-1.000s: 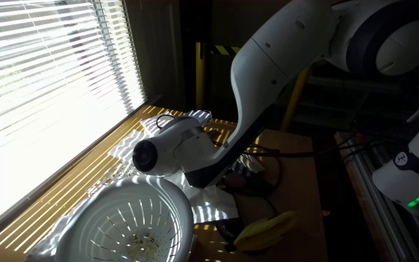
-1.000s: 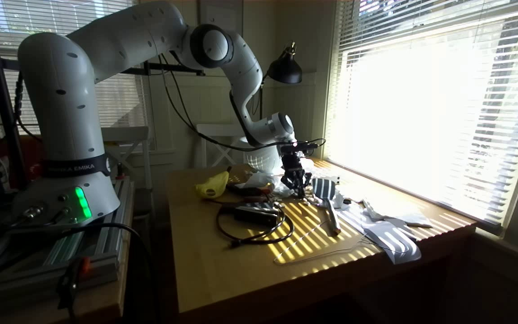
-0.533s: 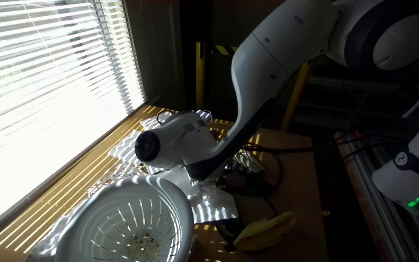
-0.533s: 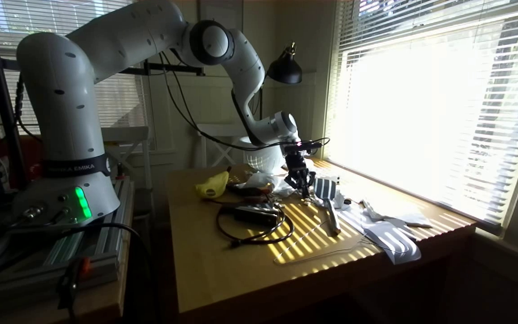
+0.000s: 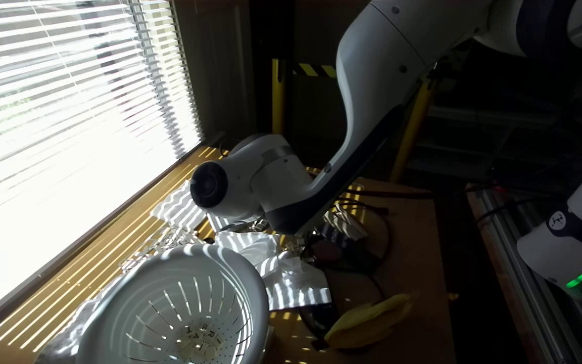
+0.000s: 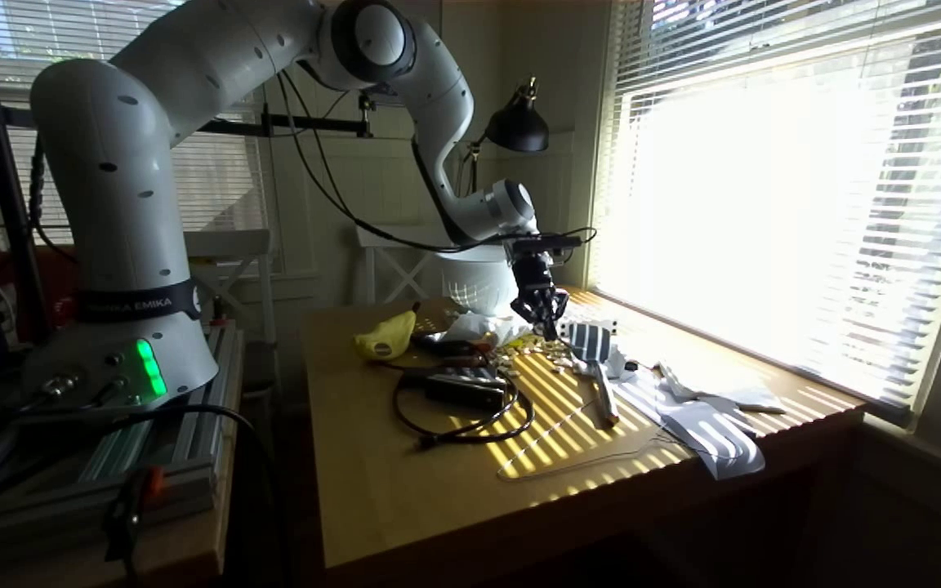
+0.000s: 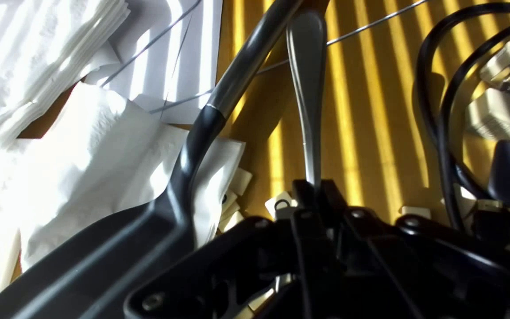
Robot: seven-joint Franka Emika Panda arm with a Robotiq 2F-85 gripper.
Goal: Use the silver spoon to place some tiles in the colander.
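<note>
The white colander (image 5: 139,293) stands at the window-side end of the table; it also shows behind the arm in an exterior view (image 6: 479,287). A few lettered tiles (image 5: 202,345) lie in its bottom. More tiles (image 6: 537,349) lie scattered on the table below my gripper (image 6: 550,331). In the wrist view my gripper (image 7: 312,188) is shut on the silver spoon (image 7: 309,75), whose handle points away from the fingertips. The spoon's bowl is hidden there. Loose tiles (image 7: 280,203) lie beside and under the fingers. My gripper is above the table.
A dark slotted spatula (image 6: 590,347) lies right beside the gripper; it shows in the wrist view (image 7: 100,261). Black cable (image 6: 519,429), a dark box (image 6: 466,388), a yellow object (image 6: 386,335) and white papers (image 6: 715,437) lie around. Table edge faces the window.
The arm and gripper have risen off the tile area. They shifted only slightly sideways. Scattered tiles that the gripper covered now show.
</note>
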